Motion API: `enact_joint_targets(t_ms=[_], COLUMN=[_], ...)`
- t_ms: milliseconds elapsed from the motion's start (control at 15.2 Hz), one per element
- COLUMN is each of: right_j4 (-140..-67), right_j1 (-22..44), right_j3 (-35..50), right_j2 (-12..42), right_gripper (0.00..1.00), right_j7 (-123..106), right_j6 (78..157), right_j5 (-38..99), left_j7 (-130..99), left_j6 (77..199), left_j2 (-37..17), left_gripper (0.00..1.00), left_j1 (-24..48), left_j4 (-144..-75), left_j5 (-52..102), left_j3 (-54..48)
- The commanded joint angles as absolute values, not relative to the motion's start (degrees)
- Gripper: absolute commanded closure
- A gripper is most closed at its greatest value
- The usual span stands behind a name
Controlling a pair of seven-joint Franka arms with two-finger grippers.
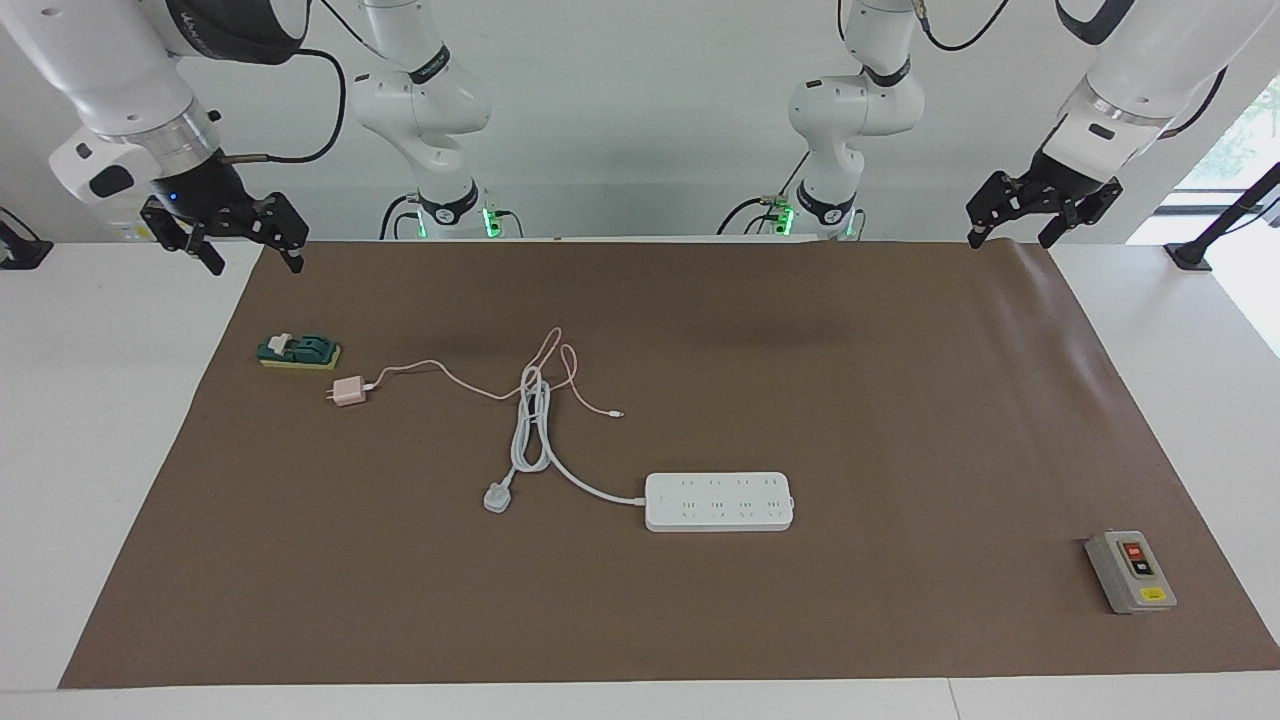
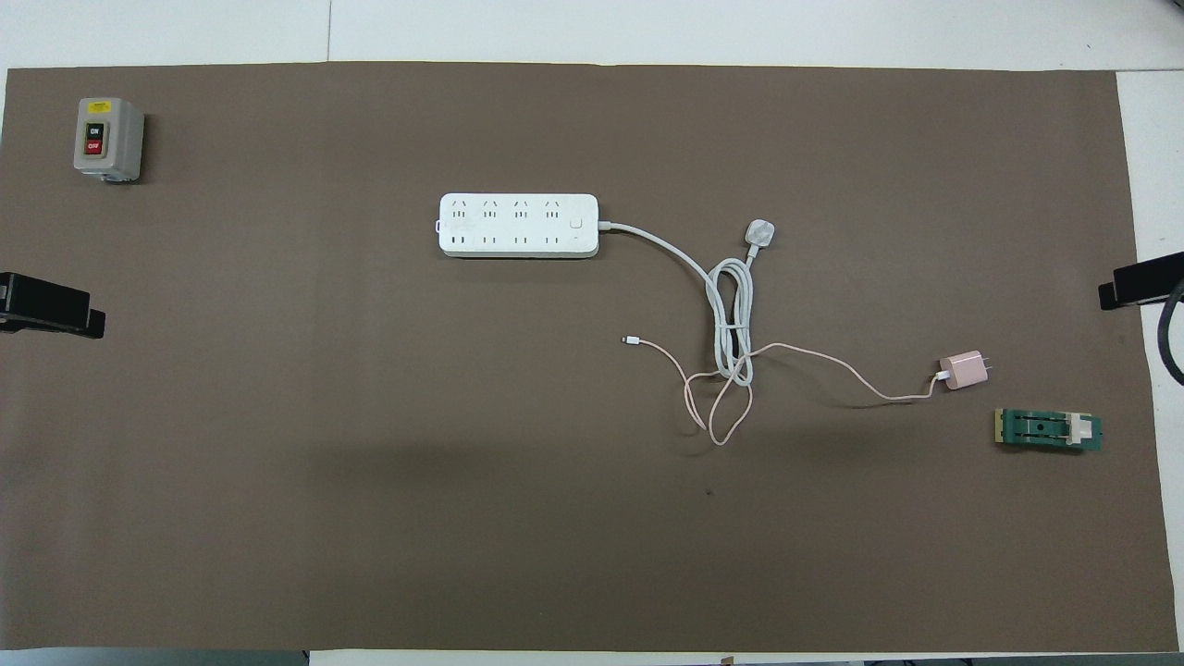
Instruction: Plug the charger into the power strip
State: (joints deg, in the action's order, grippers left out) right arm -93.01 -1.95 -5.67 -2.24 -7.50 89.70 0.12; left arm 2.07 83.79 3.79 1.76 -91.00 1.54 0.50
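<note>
**Charger lay unplugged, both arms waiting high**

Nearest the facing camera stood a grey switch box (image 1: 1130, 571) with red and black buttons, at the left arm's end of the brown mat (image 1: 900, 400) that covered most of the table (image 1: 100, 450).

Both arms waited raised at the short ends of the mat, each about midway along: the left gripper (image 1: 1038, 212) and the right gripper (image 1: 228, 237), both with fingers spread wide and holding nothing.

A white power strip (image 1: 719, 501) lay flat mid-mat, its thick cord (image 1: 532, 420) looping toward the robots and ending in a white plug (image 1: 497, 497). A green block (image 1: 298, 351) sat toward the right arm's end. Just beside it, slightly farther from the robots, lay the pink charger (image 1: 348, 391), well apart from the strip, its thin pink cable (image 1: 450, 378) crossing the white cord's loop.
</note>
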Motion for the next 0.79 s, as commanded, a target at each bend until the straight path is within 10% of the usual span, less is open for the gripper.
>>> enact_joint_targets(t_ms=[0, 722], right_j4=[-92.2, -93.0], right_j1=[-2.5, -2.0], right_j3=[-5.3, -4.8], right_j2=[-1.6, -1.9], right_gripper=[0.0, 0.0], right_j7=[-6.6, -6.8], right_j6=[89.8, 88.7], right_j5=[0.3, 0.4], left_j7=[2.1, 2.1], left_j6=[83.1, 83.8], left_j2=[3.3, 2.2], left_gripper=[0.0, 0.0], left_j1=[0.8, 1.1], left_j4=[-89.9, -90.3], left_j5=[1.5, 1.5], left_j3=[0.1, -0.1])
